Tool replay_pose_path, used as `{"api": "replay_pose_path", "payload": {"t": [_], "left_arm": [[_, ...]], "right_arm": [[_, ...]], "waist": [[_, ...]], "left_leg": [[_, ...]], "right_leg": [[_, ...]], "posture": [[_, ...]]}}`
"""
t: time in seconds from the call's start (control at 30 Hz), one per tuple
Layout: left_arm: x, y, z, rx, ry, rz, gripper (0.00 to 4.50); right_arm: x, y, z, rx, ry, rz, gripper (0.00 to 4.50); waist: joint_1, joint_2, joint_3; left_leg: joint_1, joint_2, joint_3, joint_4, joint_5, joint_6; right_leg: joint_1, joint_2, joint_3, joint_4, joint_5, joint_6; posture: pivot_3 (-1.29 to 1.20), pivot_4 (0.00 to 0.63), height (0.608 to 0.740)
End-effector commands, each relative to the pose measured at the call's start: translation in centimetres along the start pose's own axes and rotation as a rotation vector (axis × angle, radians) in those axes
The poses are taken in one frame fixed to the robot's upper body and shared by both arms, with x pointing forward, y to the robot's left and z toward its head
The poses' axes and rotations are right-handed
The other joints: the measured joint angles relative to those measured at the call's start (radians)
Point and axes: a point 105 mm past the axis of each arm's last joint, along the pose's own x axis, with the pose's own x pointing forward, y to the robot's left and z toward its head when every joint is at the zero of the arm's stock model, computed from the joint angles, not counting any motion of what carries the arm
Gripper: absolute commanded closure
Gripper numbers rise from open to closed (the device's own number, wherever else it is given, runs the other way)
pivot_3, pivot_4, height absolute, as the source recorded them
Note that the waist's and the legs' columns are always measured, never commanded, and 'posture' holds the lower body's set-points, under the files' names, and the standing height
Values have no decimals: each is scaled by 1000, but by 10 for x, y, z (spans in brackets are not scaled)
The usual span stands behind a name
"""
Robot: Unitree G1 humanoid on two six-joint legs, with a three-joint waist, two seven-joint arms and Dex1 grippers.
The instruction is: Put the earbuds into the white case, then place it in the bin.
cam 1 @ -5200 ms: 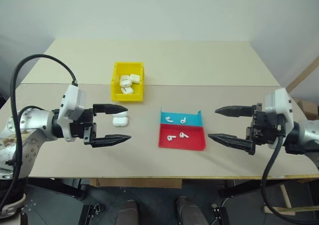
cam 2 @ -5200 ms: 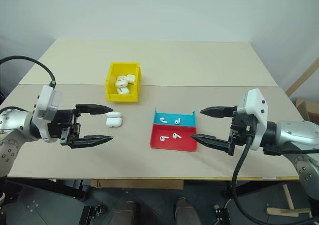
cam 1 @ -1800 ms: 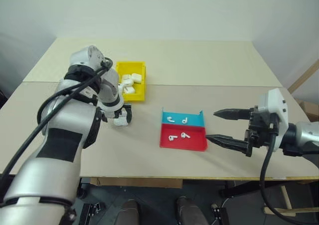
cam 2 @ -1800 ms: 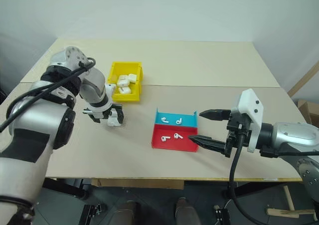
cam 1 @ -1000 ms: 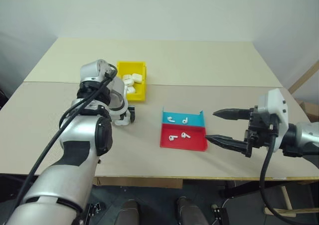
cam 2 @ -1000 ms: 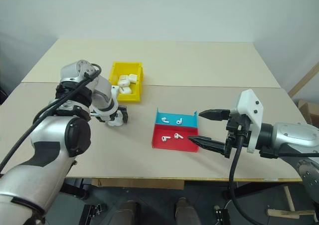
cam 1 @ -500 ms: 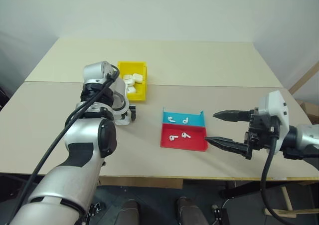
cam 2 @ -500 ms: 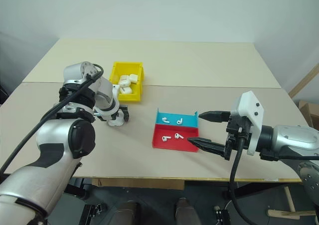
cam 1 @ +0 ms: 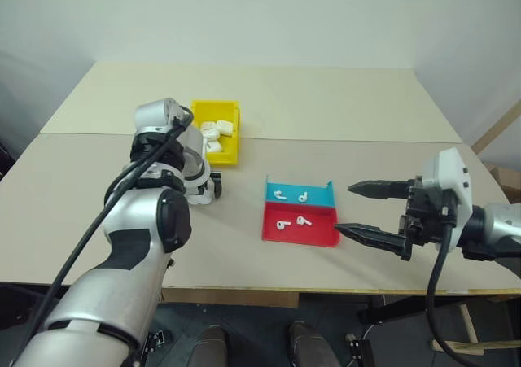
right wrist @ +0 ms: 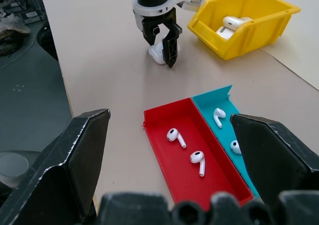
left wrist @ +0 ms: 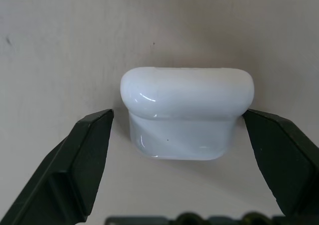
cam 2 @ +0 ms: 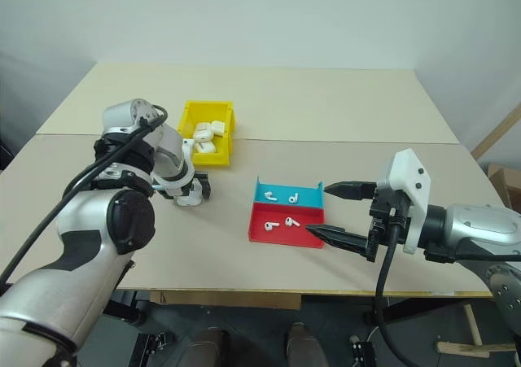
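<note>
White case [left wrist: 187, 112], yellow bin [cam 1: 216, 131] (tray [cam 1: 299, 220] red and blue).

The case [left wrist: 187, 112] between my left hand's [left wrist: 187, 150] fingers [left wrist: 84, 160] is smooth white plastic, glossy enough to carry bright highlights along its rounded top. Those fingers look like matt black plastic. The surface [left wrist: 60, 40] under the case is matt beige with faint specks. Right of the case, the tray [right wrist: 197, 157] is smooth red and blue plastic, and the earbuds [right wrist: 175, 136] in it are glossy white plastic. Beyond the case, the bin [right wrist: 249, 18] is smooth yellow plastic with a slight sheen.
</note>
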Motion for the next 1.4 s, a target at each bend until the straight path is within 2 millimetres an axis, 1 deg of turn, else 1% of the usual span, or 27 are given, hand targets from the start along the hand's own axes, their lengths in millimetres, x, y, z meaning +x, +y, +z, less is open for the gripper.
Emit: {"api": "replay_pose_path", "payload": {"t": [0.03,0.2,0.3,0.4,0.43,0.57,0.7,0.83,0.93,1.03,1.13,1.2,1.3,1.4], "left_arm": [[-3,-4,0,4,13,-15,0],[-2,-6,-1,-5,17,-33,0],[-1,-5,-1,-27,14,-42,636],[-1,-5,0,-33,8,-43,1568],[-2,-6,0,-32,8,-45,1732],[-5,-7,2,-24,-5,-51,1731],[-15,-7,15,-10,-106,-75,1731],[-38,-8,32,57,-348,-199,1731],[-62,-3,33,117,-507,-313,1731],[-89,3,26,195,-699,-372,1731],[-111,8,19,245,-894,-423,1731],[-126,6,11,297,-1013,-528,1731],[-142,3,-3,376,-1163,-708,1731],[-146,3,-9,432,-1234,-795,1731]], "right_arm": [[-3,2,11,-56,-23,-5,21],[-3,3,11,-57,-24,-5,21],[-3,3,10,-57,-22,-8,0],[-4,4,11,-59,-20,-10,0],[-4,4,11,-59,-21,-11,0],[-5,6,11,-58,-20,-10,0],[-5,7,9,-55,-17,-8,0],[-5,7,6,-48,-21,-8,0],[-3,6,5,-44,-30,-7,0],[-1,4,4,-42,-41,-7,0],[1,3,3,-41,-53,-1,0],[2,3,3,-42,-60,2,0],[4,2,4,-51,-68,9,0],[5,0,5,-58,-75,9,0]], "waist": [[0,0,0],[0,0,0],[1,0,0],[1,0,0],[1,0,0],[0,0,0],[1,0,0],[-4,0,0],[-9,0,0],[-9,0,0],[-6,0,0],[-2,0,0],[-1,1,0],[2,1,0]], "left_leg": [[0,0,0,0,0,0],[0,0,0,0,0,0],[0,0,0,0,0,0],[0,0,0,0,0,0],[0,0,0,0,0,0],[0,0,0,0,0,0],[0,0,0,0,0,0],[-1,0,0,0,0,-1],[0,1,0,-1,0,-1],[1,1,0,-1,1,-2],[2,1,0,0,2,-3],[2,1,0,0,2,-3],[2,1,0,0,2,-3],[1,1,1,0,2,-3]], "right_leg": [[0,0,0,0,0,0],[0,0,0,0,0,0],[0,0,0,0,0,0],[0,0,0,0,0,0],[0,0,0,0,0,0],[0,0,0,0,0,0],[0,0,0,0,0,0],[-1,0,0,1,0,0],[-3,0,1,5,0,0],[-2,0,1,6,0,0],[-1,0,1,6,0,0],[-1,0,1,5,0,0],[-1,0,1,5,0,0],[-1,0,0,4,0,-1]], "posture": [[0,150,740],[0,150,740],[0,150,740],[0,150,740],[0,150,740],[0,150,740],[0,150,740],[0,150,740],[0,150,740],[0,150,740],[0,150,740],[0,150,740],[0,150,740],[0,150,740]]}}
